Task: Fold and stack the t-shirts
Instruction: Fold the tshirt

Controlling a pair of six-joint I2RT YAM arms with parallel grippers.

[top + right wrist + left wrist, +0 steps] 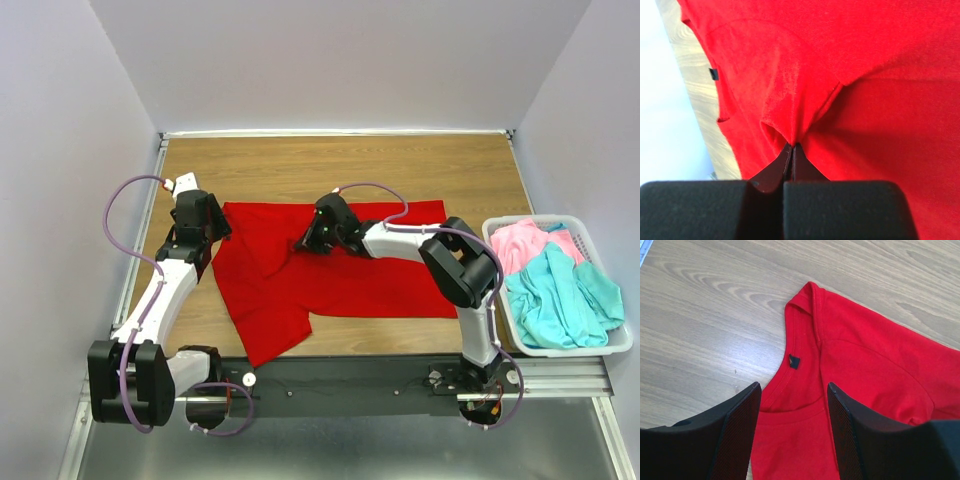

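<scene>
Red shirt lies spread on the table, one corner at the near edge; a pink shirt and a teal shirt fill the basket at right. Farther in, the right gripper pinches a ridge of red cloth, probably to drag a fold. The left gripper hangs wide over the collar, likely to pin it.
</scene>
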